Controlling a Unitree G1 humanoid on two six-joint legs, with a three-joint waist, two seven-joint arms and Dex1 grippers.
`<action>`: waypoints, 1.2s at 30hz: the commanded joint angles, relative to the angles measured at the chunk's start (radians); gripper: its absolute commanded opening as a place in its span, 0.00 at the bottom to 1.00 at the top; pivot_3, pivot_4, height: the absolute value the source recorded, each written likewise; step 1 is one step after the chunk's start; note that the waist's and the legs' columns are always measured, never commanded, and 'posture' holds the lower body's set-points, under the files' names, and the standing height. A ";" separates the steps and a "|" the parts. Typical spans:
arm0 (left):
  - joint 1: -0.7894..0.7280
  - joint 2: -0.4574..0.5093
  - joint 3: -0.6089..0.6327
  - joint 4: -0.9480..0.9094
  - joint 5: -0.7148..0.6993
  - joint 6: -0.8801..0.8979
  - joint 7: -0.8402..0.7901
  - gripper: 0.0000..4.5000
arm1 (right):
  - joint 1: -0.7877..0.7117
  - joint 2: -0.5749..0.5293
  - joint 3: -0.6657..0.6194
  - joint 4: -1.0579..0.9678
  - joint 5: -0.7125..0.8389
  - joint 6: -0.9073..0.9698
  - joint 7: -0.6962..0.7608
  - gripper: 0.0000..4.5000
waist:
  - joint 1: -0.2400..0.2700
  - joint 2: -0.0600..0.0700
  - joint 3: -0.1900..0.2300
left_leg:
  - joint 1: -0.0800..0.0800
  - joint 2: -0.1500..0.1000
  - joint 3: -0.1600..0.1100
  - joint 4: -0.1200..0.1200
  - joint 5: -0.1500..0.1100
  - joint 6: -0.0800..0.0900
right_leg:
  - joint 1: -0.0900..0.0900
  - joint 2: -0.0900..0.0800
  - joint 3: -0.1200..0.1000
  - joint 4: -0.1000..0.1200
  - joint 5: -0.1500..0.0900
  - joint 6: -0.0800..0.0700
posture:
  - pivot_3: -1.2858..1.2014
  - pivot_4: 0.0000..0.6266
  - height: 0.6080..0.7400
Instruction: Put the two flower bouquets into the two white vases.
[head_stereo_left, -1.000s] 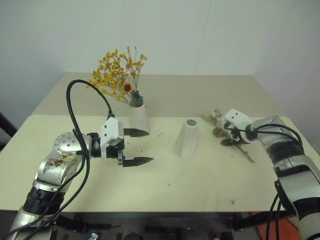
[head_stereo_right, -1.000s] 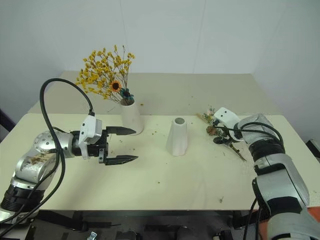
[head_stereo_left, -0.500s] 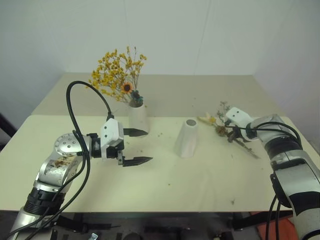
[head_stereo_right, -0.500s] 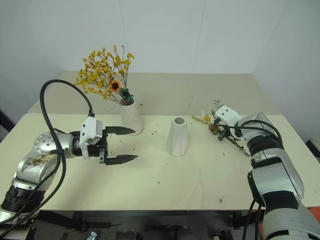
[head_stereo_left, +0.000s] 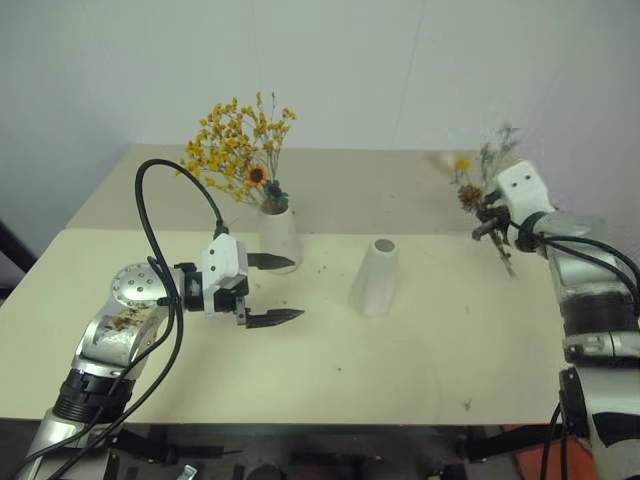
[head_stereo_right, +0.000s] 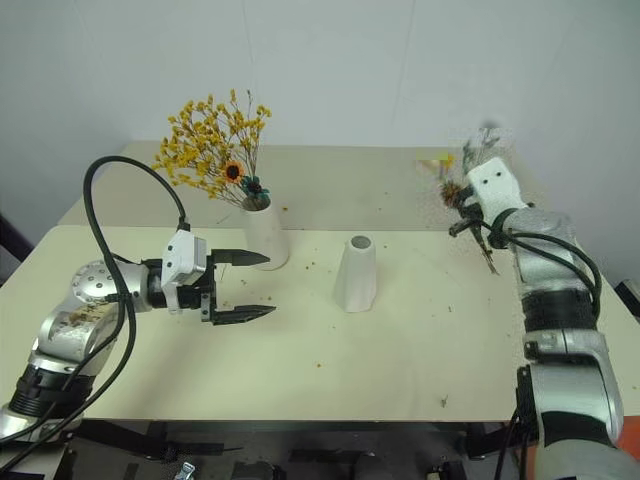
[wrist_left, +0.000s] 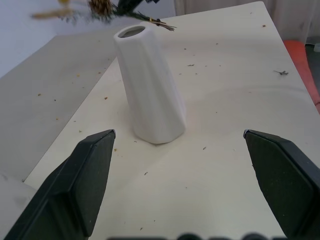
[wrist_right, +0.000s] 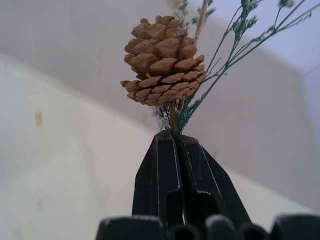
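So the sparse bouquet (wrist_right: 172, 65), the one with the brown pinecone and grey-green sprigs, is up in the air over the far right part of the table (head_stereo_left: 420, 340). The right claw (wrist_right: 176, 142) has its two black fingers squeezed tight together on the stems just under the pinecone, and the sprigs stick up past it. From the head cam you can see the stem ends poking out below the claw, down and to the right, with nothing under them but table.

The other bouquet (head_stereo_left: 238, 145), the bushy yellow-orange one with the little orange sunflower, is already sitting in the straight white vase (head_stereo_left: 279, 235) toward the back left of the table.

The cone-shaped vase (head_stereo_left: 376, 277) stands upright near the middle, mouth empty, well apart from the held bunch and a bit right of the straight vase.

The left claw (head_stereo_left: 272, 291) hangs well above the table in front of the straight vase, fingers spread wide, holding nothing, pointing across toward the cone vase. Its wrist cam looks right at that vase between the two open fingers.

Little crumbs of dried plant are scattered over the tabletop.
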 joint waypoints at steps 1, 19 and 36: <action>-0.008 0.008 0.012 -0.024 -0.006 -0.010 -0.001 1.00 | 0.041 0.049 -0.143 -0.257 0.105 0.002 -0.081 0.01 | 0.000 0.000 0.000 | 0.000 0.000 0.000 0.000 0.000 0.000 | 0.000 0.000 0.000 0.000 0.000 0.000 | 0.52 0.24 1.00; 0.000 0.015 0.060 -0.013 -0.016 -0.017 0.030 1.00 | 0.141 0.429 -0.219 -0.759 0.585 0.071 -0.315 0.01 | -0.002 0.001 0.000 | 0.001 0.001 -0.001 0.000 0.000 0.000 | 0.000 0.000 -0.001 0.001 0.000 0.000 | 0.52 0.24 1.00; 0.026 0.023 0.073 -0.033 -0.014 -0.018 0.046 1.00 | 0.200 0.389 -0.111 -0.809 0.681 0.100 -0.328 0.01 | 0.001 0.001 0.000 | 0.001 0.001 -0.001 0.000 0.000 0.000 | 0.001 0.000 -0.001 0.000 0.000 0.000 | 0.52 0.24 1.00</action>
